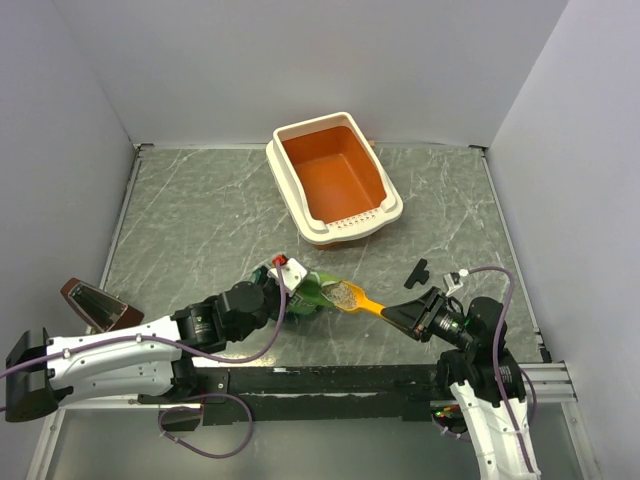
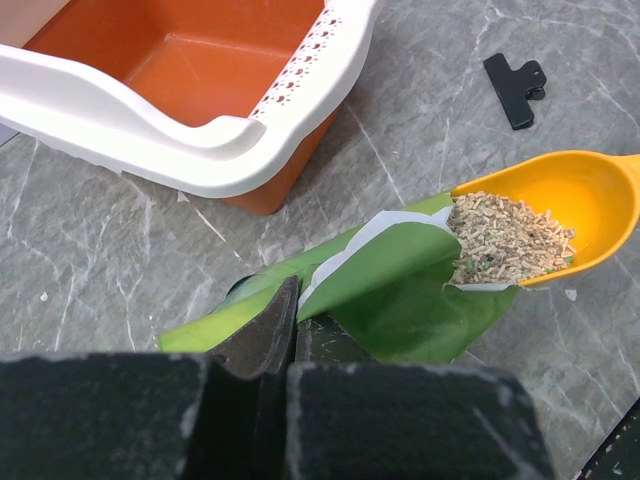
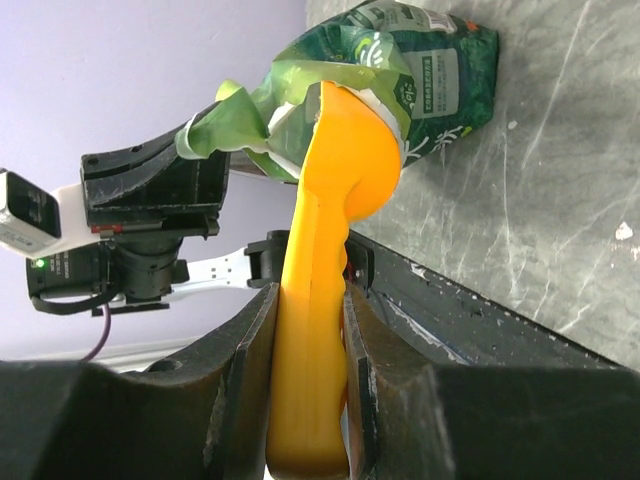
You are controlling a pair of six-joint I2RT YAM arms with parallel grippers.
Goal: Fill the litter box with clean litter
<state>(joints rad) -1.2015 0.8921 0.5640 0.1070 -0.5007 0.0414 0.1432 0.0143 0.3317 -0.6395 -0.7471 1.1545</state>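
Observation:
The litter box, orange inside with a cream rim, stands at the back middle of the table, and its floor shows bare orange. A green bag stands upright near the front. My left gripper is shut on the bag's mouth edge. An orange-yellow scoop sits at the bag's mouth, holding a heap of pale clean litter. My right gripper is shut on the scoop's handle.
A black binder clip lies on the table just right of the scoop. A brown object rests at the left edge by the wall. White walls enclose the table on three sides.

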